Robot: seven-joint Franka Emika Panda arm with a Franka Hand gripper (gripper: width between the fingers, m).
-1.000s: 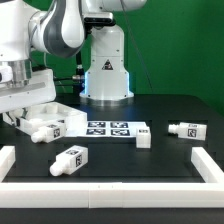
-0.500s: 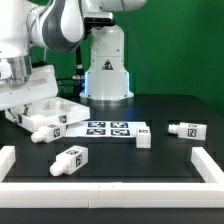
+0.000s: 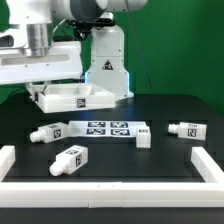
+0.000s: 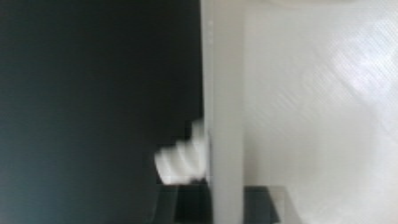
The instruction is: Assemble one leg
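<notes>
My gripper [image 3: 46, 86] is shut on the edge of the large flat white panel [image 3: 72, 97] and holds it in the air above the back left of the table. In the wrist view the panel's edge [image 4: 240, 110] runs between my two dark fingers [image 4: 187, 205], blurred. Three legs, white pegs with tag markers, lie on the black table: one [image 3: 48, 131] below the panel, one [image 3: 70, 158] nearer the front, one [image 3: 187, 128] on the exterior view's right. A fourth white peg [image 3: 142, 136] lies at the end of the marker board [image 3: 108, 128].
A low white rail [image 3: 100, 191] borders the table's front, with side pieces on the left [image 3: 7, 157] and right [image 3: 206, 161]. The arm's base [image 3: 106, 68] stands at the back centre.
The arm has lifted the panel off the table's left side and carried it up and toward the exterior view's right. The legs have not moved.
</notes>
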